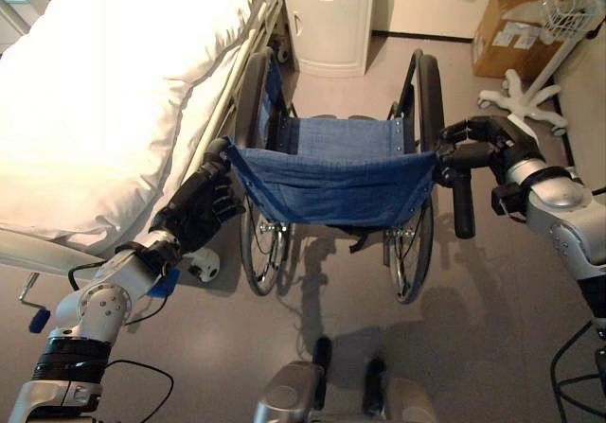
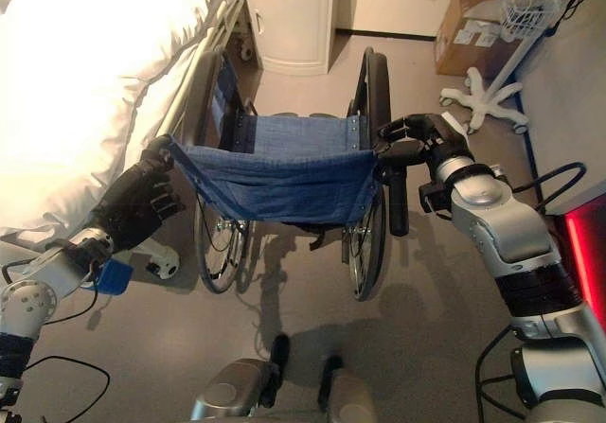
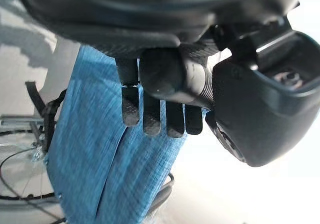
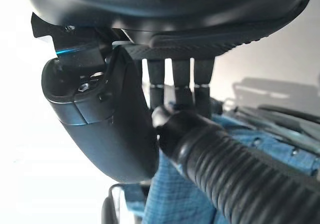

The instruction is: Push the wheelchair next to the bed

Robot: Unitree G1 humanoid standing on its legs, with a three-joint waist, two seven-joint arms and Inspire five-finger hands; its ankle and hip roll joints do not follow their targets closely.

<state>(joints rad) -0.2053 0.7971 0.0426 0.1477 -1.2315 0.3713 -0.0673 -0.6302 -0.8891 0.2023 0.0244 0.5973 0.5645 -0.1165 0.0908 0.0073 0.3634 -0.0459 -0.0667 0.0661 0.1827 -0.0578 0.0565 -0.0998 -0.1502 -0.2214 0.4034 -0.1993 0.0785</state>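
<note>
Already the wheelchair (image 1: 336, 186) stands close alongside the bed (image 1: 104, 92), its left wheel just beside the bed frame, its blue sling back facing the robot. Judging by its build, it is a heavy thing on free-rolling wheels: the metal frame is stiff, but the fabric back is soft and would sag if pushed, so the push handles are the right places to hold. On the smooth grey floor (image 1: 473, 328) it should roll easily and may swing sideways if one arm pushes harder than the other.

Ahead against the wall sits a white cabinet (image 1: 329, 21); to the right are a cardboard box (image 1: 507, 30) and a white wheeled stand (image 1: 530, 92) carrying a wire basket, all well apart from the chair.

Its left hand (image 1: 201, 207) wraps its fingers (image 3: 150, 119) over the left push handle (image 3: 175, 78), with the thumb closing from the other side. Its right hand (image 2: 421, 144) curls around the ribbed right push handle (image 4: 235, 174) likewise.
</note>
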